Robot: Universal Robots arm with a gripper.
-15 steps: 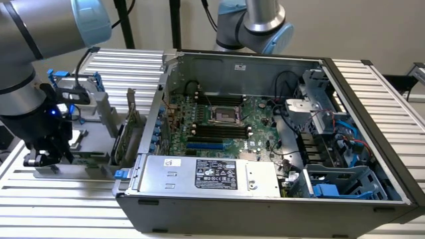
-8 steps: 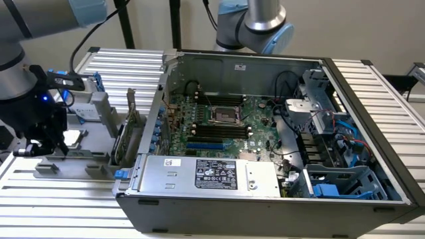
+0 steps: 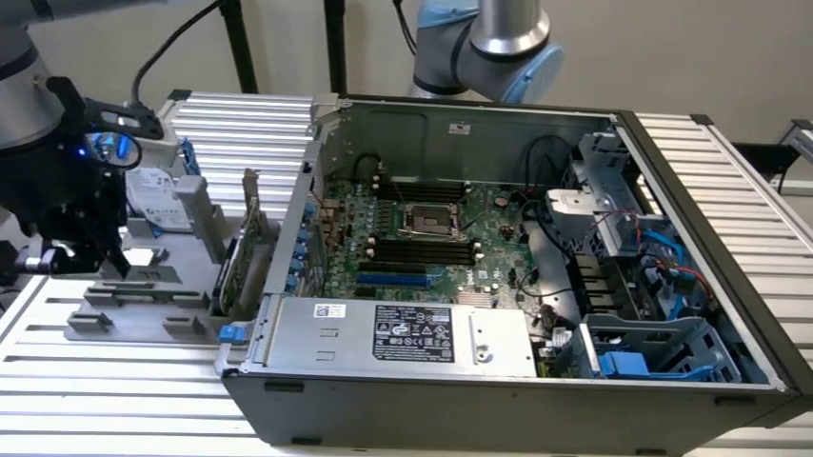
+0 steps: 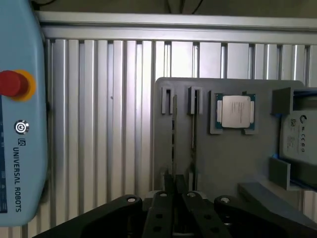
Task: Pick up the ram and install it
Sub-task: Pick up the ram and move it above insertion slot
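Note:
The ram (image 4: 174,134) shows edge-on as a thin dark strip along one slot of the grey parts holder (image 4: 223,163). My gripper (image 4: 174,192) has its black fingers (image 4: 163,198) drawn close together on the strip's near end. Whether the stick has left its slot I cannot tell. In the exterior view the gripper (image 3: 57,259) hangs over the holder (image 3: 140,309) at the exterior view's left, beside the open computer case (image 3: 508,367). The long black memory slots (image 3: 413,249) lie on the motherboard inside the case.
A processor chip (image 4: 235,111) and a drive (image 4: 299,136) sit in the holder. A second slot (image 4: 193,139) runs beside the ram. A blue teach pendant (image 4: 20,124) lies on the ribbed table. A green card (image 3: 247,252) stands by the case wall. Another arm (image 3: 489,43) stands behind the case.

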